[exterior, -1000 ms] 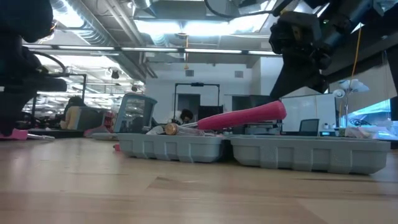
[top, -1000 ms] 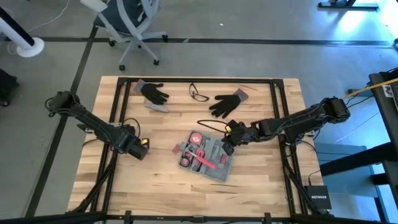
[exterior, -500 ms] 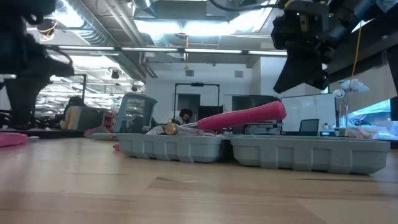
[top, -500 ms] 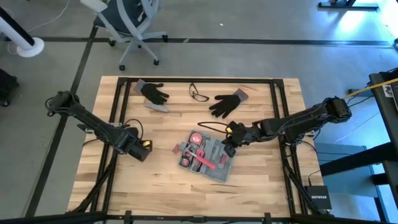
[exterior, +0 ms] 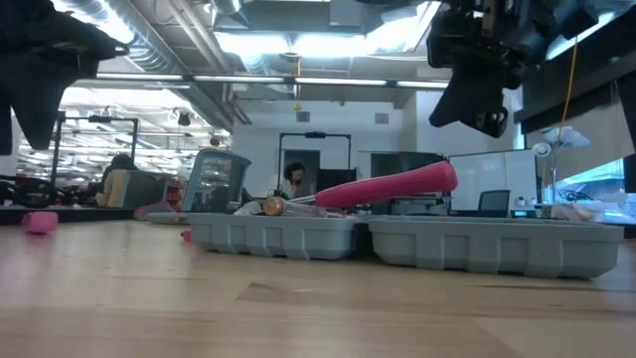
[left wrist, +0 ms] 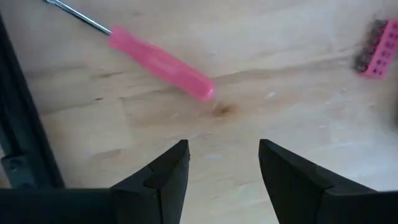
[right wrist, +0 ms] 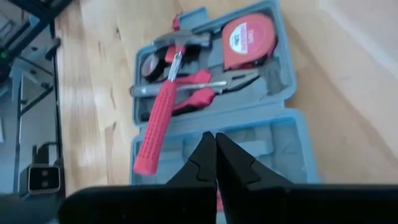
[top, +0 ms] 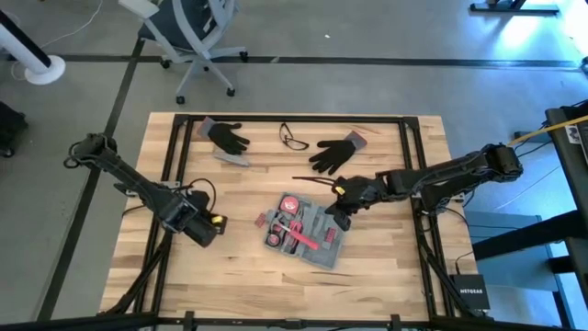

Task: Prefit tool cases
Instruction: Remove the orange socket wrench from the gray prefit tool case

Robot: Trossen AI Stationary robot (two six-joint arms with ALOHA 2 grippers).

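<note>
Two black gloves (top: 230, 138) and glasses (top: 293, 140) along the far edge, pink screwdriver (left wrist: 160, 62) lying loose.

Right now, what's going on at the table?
A two-arm robot is fitting out an open tool case lying mid-table, with a red-handled hammer, pliers and a tape measure already in it. The left hand hangs open over bare wood left of the case, a pink screwdriver lying loose just ahead of it. The right hand is shut and empty above the half of the case with a pink bit strip in it. Two black gloves lie at the far edge.
</note>
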